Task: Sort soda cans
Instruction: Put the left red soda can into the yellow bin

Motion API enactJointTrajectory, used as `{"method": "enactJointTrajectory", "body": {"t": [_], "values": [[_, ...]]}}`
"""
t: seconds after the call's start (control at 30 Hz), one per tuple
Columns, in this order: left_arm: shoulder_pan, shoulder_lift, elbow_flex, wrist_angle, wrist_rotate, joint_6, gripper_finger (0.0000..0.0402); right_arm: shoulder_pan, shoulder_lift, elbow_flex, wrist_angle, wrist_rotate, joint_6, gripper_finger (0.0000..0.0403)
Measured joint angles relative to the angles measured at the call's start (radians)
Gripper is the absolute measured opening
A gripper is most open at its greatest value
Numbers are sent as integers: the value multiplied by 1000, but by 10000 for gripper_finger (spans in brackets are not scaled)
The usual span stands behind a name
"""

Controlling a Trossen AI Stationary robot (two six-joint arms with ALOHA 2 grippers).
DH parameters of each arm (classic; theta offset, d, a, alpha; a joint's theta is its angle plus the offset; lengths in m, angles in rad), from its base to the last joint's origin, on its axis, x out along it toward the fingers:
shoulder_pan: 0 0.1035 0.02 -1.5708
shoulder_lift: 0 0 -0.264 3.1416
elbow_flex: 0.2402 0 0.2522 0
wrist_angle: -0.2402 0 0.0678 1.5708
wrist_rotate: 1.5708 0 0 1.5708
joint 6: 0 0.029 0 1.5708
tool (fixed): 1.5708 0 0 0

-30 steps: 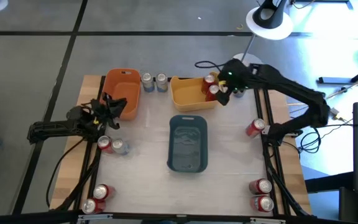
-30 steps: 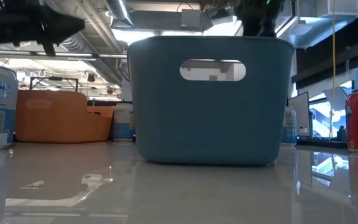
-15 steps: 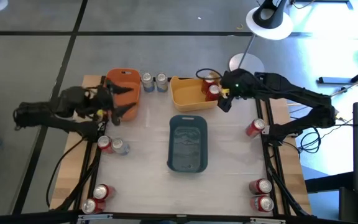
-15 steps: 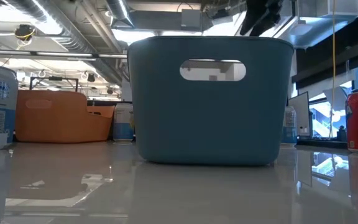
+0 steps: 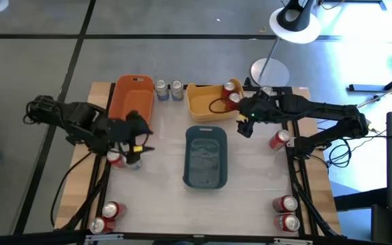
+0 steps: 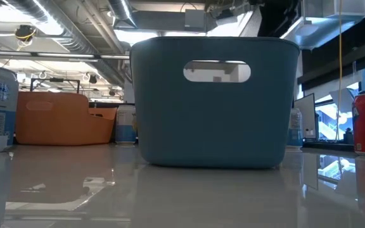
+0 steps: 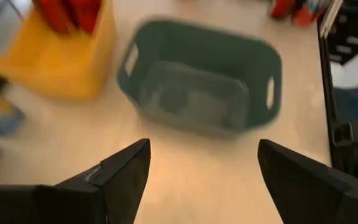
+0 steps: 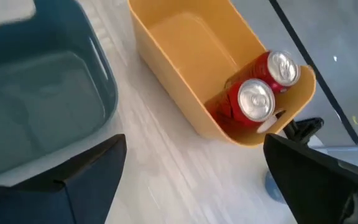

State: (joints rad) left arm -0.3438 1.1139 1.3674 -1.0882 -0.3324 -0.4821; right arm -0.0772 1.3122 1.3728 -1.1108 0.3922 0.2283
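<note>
Three bins on table [image 5: 250,197]: one bin [image 5: 205,156] centre, second bin [image 5: 207,101] behind it, third bin [image 5: 129,101] to that one's left. Two cans [image 5: 232,92] in second bin's right end. Two cans [image 5: 169,89] between the rear bins. Can pairs at front-left corner [image 5: 105,216], front-right corner [image 5: 286,212]. One can [image 5: 280,139] at right edge.

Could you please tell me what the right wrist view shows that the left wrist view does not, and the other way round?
Only the right wrist view shows the tops of the two red cans that stand upright in one end of the yellow bin, and the right end effector, open.

Only the left wrist view shows the whole blue-grey bin, with a handle slot in each end wall and nothing inside it, and the left end effector, open.

Both show the yellow bin, the blue-grey bin and the table.
</note>
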Motion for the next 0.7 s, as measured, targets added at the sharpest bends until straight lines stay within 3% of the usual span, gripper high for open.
{"method": "enactJointTrajectory", "body": {"t": [0.33,0.7], "values": [[-172,102,0,-122,164,-495,288,14,0,-15,-12,25,29,379],[-397,196,-2,-168,175,-956,288,12,-1,-15,-21,38,26,379]]}}
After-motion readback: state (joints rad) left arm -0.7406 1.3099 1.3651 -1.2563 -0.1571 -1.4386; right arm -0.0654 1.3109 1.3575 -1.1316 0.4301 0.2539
